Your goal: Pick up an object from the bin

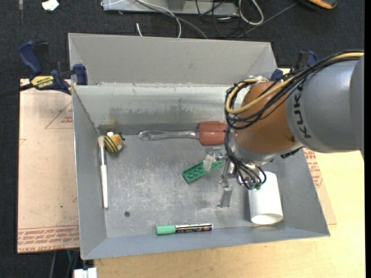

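Pincer [225, 194] hangs over the bin floor between green flat brick [196, 171] and white cylinder [266, 201]; grip state cannot be told.

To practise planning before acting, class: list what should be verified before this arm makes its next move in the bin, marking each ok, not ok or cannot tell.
1. The gripper is inside the walls of the bin, over bare floor: ok.
2. A thing is held in the gripper: cannot tell.
3. The green flat brick is within close reach, just to the gripper's left in the view: ok.
4. The white cup is clear of the arm: not ok, it sits right beside the wrist.
5. The green-capped marker by the near wall is out of the way: ok.
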Tool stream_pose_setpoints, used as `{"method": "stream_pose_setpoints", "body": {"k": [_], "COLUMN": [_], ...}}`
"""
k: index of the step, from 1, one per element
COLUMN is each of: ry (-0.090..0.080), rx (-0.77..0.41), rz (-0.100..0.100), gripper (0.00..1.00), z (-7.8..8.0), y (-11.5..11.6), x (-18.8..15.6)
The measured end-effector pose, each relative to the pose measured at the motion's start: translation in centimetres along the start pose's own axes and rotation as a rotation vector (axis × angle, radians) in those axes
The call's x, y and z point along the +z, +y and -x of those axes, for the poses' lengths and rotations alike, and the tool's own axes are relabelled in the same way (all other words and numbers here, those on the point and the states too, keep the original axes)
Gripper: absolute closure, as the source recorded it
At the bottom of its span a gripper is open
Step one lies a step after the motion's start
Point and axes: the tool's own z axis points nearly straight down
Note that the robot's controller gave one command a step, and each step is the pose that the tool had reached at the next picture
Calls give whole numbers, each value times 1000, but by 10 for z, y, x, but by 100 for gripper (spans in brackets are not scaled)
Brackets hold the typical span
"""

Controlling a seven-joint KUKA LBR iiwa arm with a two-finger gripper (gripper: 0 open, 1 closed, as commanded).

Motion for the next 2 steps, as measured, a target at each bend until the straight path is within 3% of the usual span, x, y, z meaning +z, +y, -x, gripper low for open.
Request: {"method": "stream_pose_setpoints", "body": {"k": [1, 2], "ry": [2, -6], "rx": [117, 214], "rz": [0, 2], "gripper": [0, 100], "z": [13, 47], "y": [32, 3], "x": [10, 35]}}
